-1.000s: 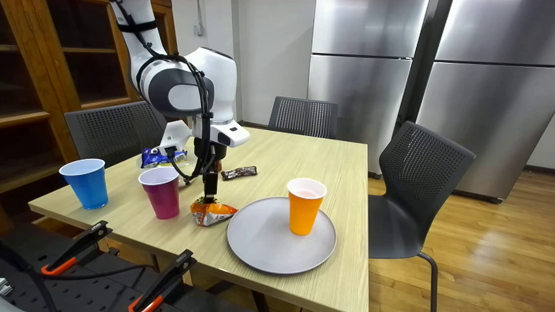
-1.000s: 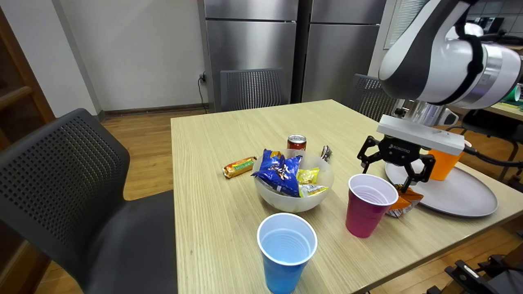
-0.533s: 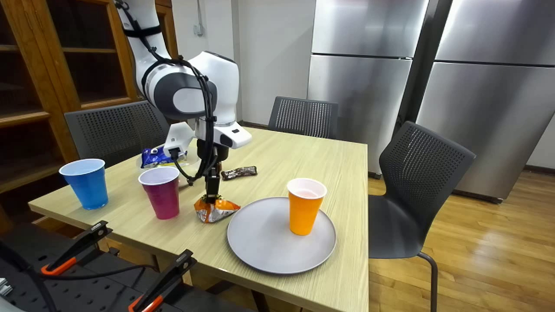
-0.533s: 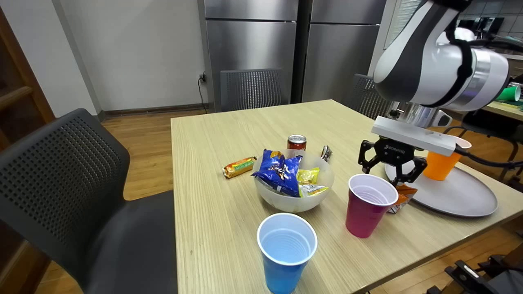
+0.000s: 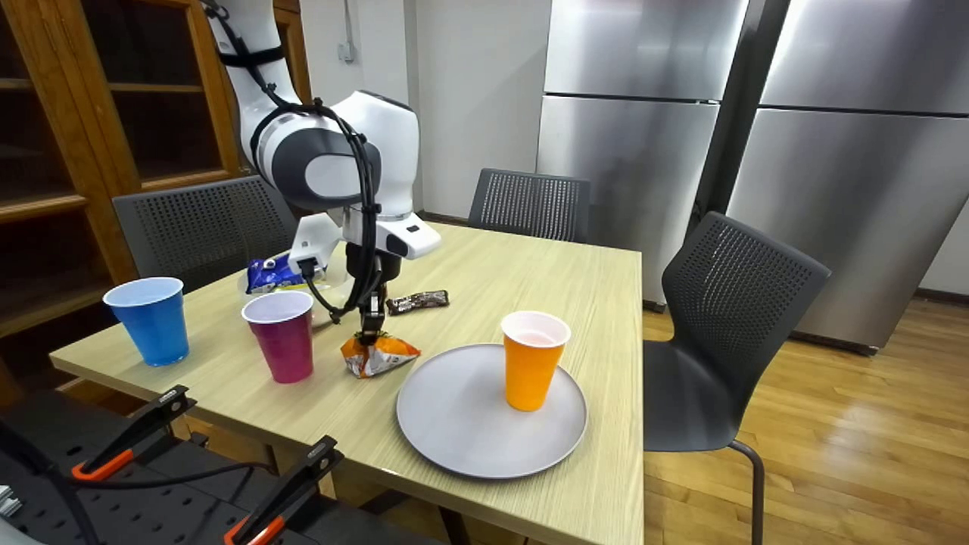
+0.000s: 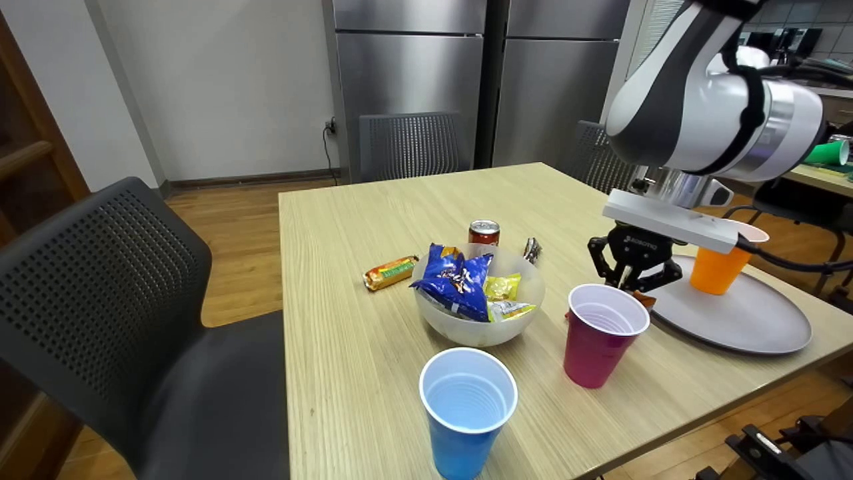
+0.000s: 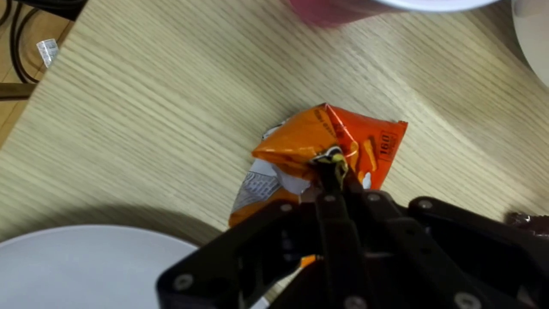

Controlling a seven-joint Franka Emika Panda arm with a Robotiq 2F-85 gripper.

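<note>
Pale wood grain runs across the bench (image 5: 522,276), where one orange snack bag (image 7: 304,141) is in the grip of the pincer (image 5: 369,337), its jaws drawn together with the bag's crumpled top pinched between them. That bag is between the purple cup (image 5: 291,348) and the round grey plate (image 5: 454,435); whether its underside touches the bench I cannot tell. Cups number three, all upright: the purple one nearest the bag, a blue cup (image 5: 157,329) toward the bench's corner, and an orange cup (image 5: 530,375) on the plate. One dark wrapped bar (image 5: 418,302) and one orange-and-yellow wrapped bar (image 6: 391,273) lie well apart, and a single red can (image 6: 484,235) stands behind one translucent bowl (image 6: 466,335) in an exterior view. Heaped in that bowl are blue packaging (image 6: 466,293), which may be one packet or two, a yellow packet (image 6: 503,287) and a white-and-yellow packet (image 6: 510,311). Three dark chairs (image 5: 734,295) with perforated backs stand around the bench. Beyond them, two steel refrigerators (image 5: 628,166), seen in both exterior views, stand by a pale wall (image 5: 477,113), a wooden cabinet (image 5: 95,98) with dark panes takes up one side, and wooden flooring (image 5: 870,439) spreads beneath.
</note>
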